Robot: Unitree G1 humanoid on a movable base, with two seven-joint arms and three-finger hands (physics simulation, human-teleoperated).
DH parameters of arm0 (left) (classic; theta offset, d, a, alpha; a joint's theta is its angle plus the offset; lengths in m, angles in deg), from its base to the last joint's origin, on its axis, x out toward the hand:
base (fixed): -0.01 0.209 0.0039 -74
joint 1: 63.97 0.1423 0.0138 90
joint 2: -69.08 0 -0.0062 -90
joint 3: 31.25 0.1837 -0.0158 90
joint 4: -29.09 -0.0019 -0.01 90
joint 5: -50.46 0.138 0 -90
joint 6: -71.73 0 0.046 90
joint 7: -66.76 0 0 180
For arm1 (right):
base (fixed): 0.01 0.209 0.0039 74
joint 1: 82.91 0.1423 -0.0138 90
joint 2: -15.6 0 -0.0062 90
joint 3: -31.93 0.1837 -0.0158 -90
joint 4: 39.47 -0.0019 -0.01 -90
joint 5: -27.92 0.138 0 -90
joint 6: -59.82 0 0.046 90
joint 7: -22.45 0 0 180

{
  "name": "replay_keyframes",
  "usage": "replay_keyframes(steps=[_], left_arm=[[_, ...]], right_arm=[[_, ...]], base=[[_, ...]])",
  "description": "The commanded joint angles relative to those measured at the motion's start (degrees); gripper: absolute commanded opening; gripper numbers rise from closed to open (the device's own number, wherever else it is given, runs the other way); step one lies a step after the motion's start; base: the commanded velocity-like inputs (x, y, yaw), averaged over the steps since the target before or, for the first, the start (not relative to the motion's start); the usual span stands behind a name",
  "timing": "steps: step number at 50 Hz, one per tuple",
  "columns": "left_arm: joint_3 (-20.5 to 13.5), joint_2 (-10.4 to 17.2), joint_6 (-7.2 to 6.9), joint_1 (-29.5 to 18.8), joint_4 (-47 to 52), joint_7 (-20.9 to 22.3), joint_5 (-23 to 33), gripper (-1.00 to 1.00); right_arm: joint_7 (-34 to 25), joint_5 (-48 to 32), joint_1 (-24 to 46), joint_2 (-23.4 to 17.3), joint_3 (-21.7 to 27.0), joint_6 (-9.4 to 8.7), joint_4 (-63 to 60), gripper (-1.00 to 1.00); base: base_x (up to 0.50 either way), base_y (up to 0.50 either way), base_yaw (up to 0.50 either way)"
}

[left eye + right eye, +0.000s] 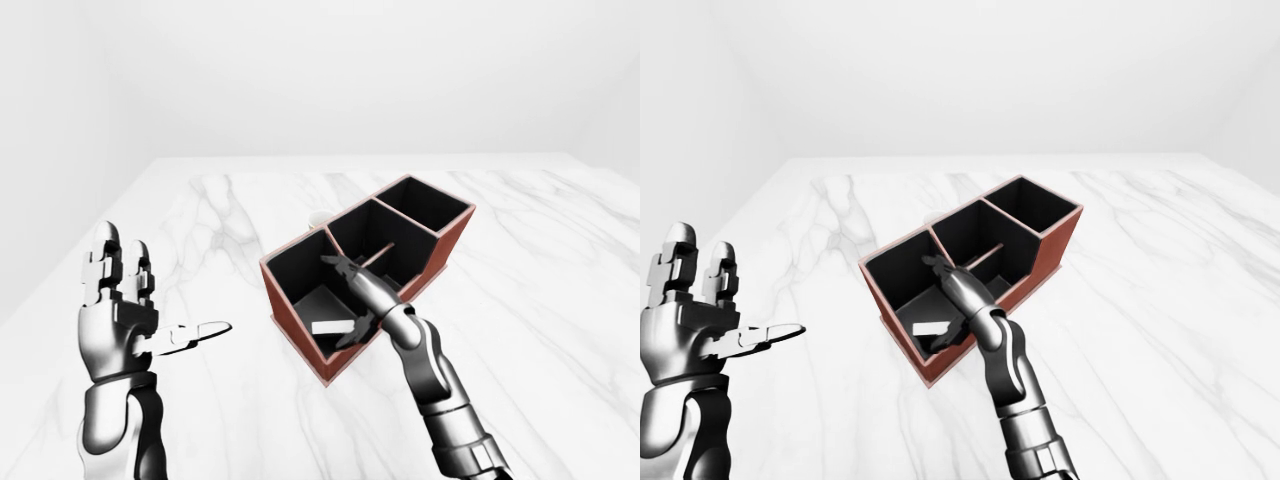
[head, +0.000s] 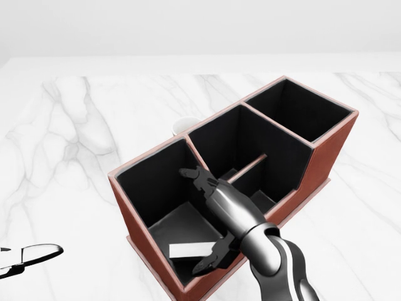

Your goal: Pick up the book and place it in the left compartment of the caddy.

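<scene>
Book (image 2: 192,251) lies flat on the floor of the caddy's (image 2: 326,160) left compartment, at the lower middle of the head view, so I judge the placing done. My right hand (image 2: 210,216) hangs over that compartment with fingers spread, grasping nothing, one fingertip just beside the book. My left hand (image 1: 120,310) stands open at the lower left of the left-eye view, well apart. What is left is to lift the right hand clear of the caddy.

Head view: steep downward look, close on the caddy (image 2: 326,157). Left-eye and right-eye views: set farther off, shallower angle, taking in the whole worktop (image 1: 560,260) and both arms. All three share the caddy.
</scene>
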Motion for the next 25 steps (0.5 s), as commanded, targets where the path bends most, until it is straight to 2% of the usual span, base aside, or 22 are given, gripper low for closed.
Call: replay_keyframes(steps=[1,16,21,25], left_arm=[[-0.17,0.07,0.0,-0.1,-0.2,0.05,-0.11,1.0],[0.37,-0.12,0.0,0.11,0.19,0.01,0.33,1.0],[0.44,-0.11,0.0,0.03,0.23,-0.06,0.39,1.0],[0.26,-0.07,0.0,0.01,0.24,-0.03,0.21,1.0]], right_arm=[[-0.34,0.77,-0.08,0.25,-0.55,0.0,-1.15,1.0],[-1.02,1.4,0.18,0.15,0.58,0.0,-4.73,1.0],[-3.82,2.04,0.31,-0.04,0.57,0.0,-9.89,1.0],[-8.33,3.89,1.44,0.33,0.77,0.0,-18.13,1.0]], base=[[0.0,0.0,0.0],[0.0,0.0,0.0],[0.0,0.0,0.0],[0.0,0.0,0.0]])
